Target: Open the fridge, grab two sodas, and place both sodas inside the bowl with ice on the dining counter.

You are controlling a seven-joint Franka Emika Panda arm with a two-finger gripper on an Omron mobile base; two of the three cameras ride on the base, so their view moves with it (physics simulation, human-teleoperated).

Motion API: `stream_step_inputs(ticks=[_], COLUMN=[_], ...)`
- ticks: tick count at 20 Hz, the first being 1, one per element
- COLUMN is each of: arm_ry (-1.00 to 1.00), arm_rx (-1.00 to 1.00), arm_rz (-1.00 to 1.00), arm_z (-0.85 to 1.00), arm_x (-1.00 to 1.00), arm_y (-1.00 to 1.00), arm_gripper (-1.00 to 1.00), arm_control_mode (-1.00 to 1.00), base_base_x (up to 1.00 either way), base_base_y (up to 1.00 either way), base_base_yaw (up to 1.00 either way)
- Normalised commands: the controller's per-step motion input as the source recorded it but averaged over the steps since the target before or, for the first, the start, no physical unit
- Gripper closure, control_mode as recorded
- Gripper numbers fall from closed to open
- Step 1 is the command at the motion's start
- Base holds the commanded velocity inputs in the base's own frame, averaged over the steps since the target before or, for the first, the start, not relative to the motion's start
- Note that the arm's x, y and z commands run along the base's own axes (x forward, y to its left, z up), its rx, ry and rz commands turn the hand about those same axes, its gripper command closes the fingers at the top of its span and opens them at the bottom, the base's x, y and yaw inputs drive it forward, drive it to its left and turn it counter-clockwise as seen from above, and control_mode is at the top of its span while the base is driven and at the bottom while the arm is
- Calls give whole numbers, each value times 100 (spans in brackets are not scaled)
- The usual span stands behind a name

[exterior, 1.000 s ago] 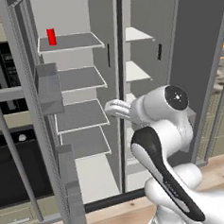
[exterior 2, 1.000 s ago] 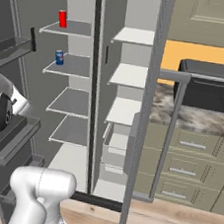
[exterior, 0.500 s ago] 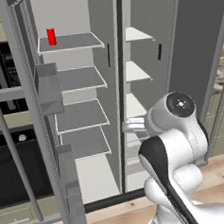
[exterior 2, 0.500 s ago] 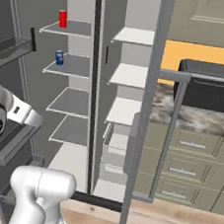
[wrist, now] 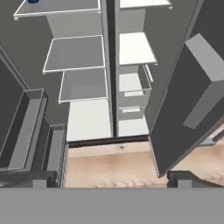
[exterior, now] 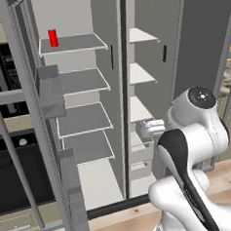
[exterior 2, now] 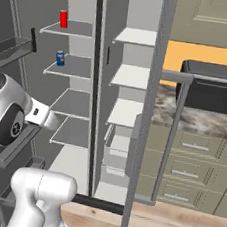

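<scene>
Sodas first: the red can [exterior: 53,38] sits upright on the top shelf [exterior: 72,43] of the fridge's left compartment, toward the shelf's left end, plain bright red with no label I can make out. The blue can [exterior 2: 60,58] stands one shelf lower, also at the left end; it's got a pale band across it in the right base view, and in the hand view you just catch a sliver of blue at the top edge. Both are tiny next to the shelves. The fridge [exterior: 123,63] itself is tall and grey with both doors [exterior 2: 148,115] swung wide open, pale grey shelves stacked in two columns split by a dark center divider, and boxy grey door bins [exterior: 51,90] on the left door. The white arm [exterior: 196,126] is parked in front of the lower right half of the fridge, well below and apart from both cans. The gripper [wrist: 112,177] points down at the fridge's bottom edge and the wood floor [wrist: 109,164], jaws spread wide with nothing between them. A black toaster oven sits on the granite counter [exterior 2: 195,120] to the right.
</scene>
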Motion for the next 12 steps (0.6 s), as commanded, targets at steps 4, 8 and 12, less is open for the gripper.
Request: stream_step_inputs(ticks=[4, 8, 12], arm_ry=[0, 0, 0], arm_rx=[0, 0, 0], arm_rz=[4, 0, 0], arm_z=[-7, 0, 0], arm_x=[-1, 0, 0], arm_y=[-13, 0, 0], arm_gripper=[-100, -100, -100], arm_control_mode=[100, 100, 100], base_base_x=[0, 46, 73], base_base_y=[3, 15, 3], base_base_yaw=[1, 20, 22])
